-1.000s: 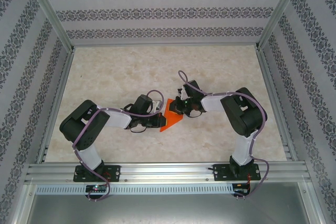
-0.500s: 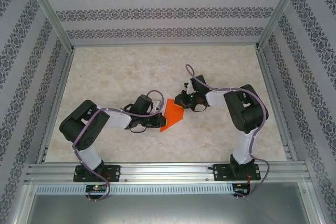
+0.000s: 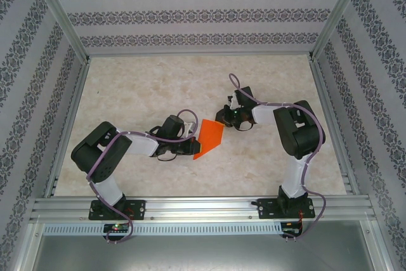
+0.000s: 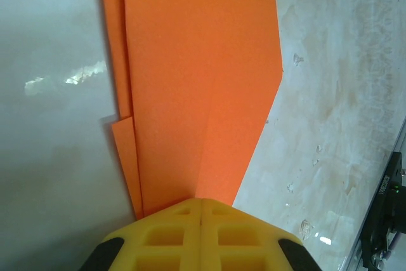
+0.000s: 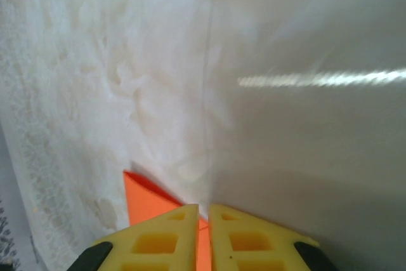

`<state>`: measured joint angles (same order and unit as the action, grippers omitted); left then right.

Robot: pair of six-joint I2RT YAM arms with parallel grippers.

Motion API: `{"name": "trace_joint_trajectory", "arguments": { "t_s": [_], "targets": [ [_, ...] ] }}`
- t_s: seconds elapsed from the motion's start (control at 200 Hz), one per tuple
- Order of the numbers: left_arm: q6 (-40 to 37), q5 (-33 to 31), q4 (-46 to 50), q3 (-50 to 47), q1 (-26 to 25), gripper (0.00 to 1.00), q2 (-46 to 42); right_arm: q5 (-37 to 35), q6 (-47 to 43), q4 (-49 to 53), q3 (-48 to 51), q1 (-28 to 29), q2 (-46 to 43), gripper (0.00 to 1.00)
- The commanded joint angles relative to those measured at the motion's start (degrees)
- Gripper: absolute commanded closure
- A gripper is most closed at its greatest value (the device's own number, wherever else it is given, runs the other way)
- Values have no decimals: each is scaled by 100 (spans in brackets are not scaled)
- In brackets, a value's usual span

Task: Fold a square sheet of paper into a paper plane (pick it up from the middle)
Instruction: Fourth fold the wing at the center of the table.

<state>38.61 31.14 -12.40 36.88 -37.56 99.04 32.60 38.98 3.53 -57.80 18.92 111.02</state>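
The orange sheet of paper (image 3: 208, 139) is folded into layers with a slanted edge and lies mid-table between the arms. My left gripper (image 3: 190, 147) is shut on its near left end. In the left wrist view the yellow pads (image 4: 201, 202) meet with no gap over the layered paper (image 4: 196, 80). My right gripper (image 3: 222, 120) is at the paper's far right corner. Its pads (image 5: 203, 211) stand a thin slit apart with orange in the slit, and the pointed corner of the paper (image 5: 143, 201) sticks out to their left.
The marbled table (image 3: 158, 87) is walled by patterned panels at the left, back and right. An aluminium rail (image 3: 203, 206) with both arm bases runs along the near edge. The table shows bare beyond the paper and to either side of the arms.
My right gripper has slid up and to the right, from over the paper out to its far corner, uncovering more of the sheet. My left gripper has held still.
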Motion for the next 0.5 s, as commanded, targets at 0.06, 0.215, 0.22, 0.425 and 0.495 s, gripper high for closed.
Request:
{"name": "trace_joint_trajectory", "arguments": {
  "t_s": [0.06,0.215,0.22,0.425,0.495],
  "targets": [
    [-163,-361,1363,-373,-40,100,163,-274,-266,259,-260,-202,77,86],
    [-179,-335,1398,-325,-40,100,164,-137,-224,480,-324,-170,-527,84],
    [-183,-331,1398,-324,-41,100,161,-143,-229,494,-331,-169,-555,84],
    [-187,-292,1400,-239,-39,100,188,-123,-87,456,-56,258,-1259,84],
    [-191,-283,1407,-212,-41,100,211,-44,107,181,131,527,-1242,86]
  ]
}}
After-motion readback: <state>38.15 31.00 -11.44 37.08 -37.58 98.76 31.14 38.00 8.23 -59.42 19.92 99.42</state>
